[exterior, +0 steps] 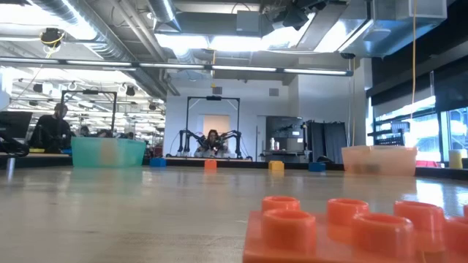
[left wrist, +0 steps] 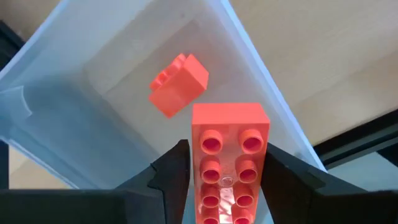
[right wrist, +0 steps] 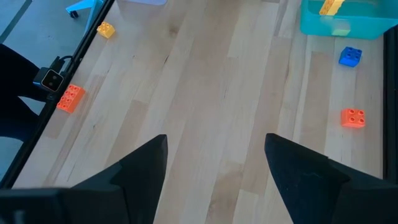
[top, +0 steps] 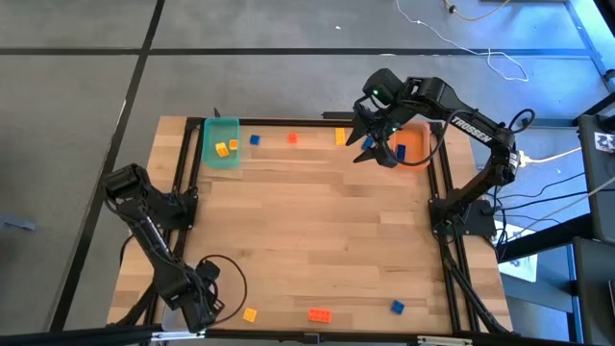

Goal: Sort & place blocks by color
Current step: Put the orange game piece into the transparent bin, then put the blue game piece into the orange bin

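One orange-red block [left wrist: 229,134] sat clamped by its long sides in the left end effector [left wrist: 227,149], over the clear bin [left wrist: 74,143] at the table's near-left corner. Likely light, rigid, slick plastic; flat sides gripped best. Right end effector [right wrist: 216,142] hung open, empty, near the far-right corner.

White "TROSSEN" lettering runs along the extended arm [top: 471,126]; nothing else is legible.

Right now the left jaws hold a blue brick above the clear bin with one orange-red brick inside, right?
No: the held brick is orange-red, not blue, as the left wrist view shows. The left jaws do hold it above the clear bin with one orange-red brick inside.
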`<control>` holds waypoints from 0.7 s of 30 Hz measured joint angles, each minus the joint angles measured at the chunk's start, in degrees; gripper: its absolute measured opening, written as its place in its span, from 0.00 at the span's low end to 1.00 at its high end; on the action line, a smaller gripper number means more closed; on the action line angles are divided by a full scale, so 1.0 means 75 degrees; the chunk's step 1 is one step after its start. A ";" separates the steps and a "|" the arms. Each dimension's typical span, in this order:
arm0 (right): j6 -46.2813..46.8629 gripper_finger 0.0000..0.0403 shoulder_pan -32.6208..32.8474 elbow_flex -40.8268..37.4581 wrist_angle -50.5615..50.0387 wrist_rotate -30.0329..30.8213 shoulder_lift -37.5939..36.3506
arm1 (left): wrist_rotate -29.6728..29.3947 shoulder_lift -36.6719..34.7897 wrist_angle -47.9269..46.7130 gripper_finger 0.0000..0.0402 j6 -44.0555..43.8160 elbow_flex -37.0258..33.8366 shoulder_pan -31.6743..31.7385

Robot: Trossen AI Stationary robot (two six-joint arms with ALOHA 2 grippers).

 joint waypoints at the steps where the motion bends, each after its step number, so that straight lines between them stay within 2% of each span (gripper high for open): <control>1: 0.0000 0.67 0.0000 0.0000 0.0000 0.0000 0.0000 | -0.0008 0.0000 -0.0012 0.43 0.0000 0.0000 0.0018; 21: 0.0003 0.67 0.0000 0.0000 -0.0003 0.0000 0.0001 | 0.0091 -0.0003 0.0028 0.43 0.0055 0.0000 0.0073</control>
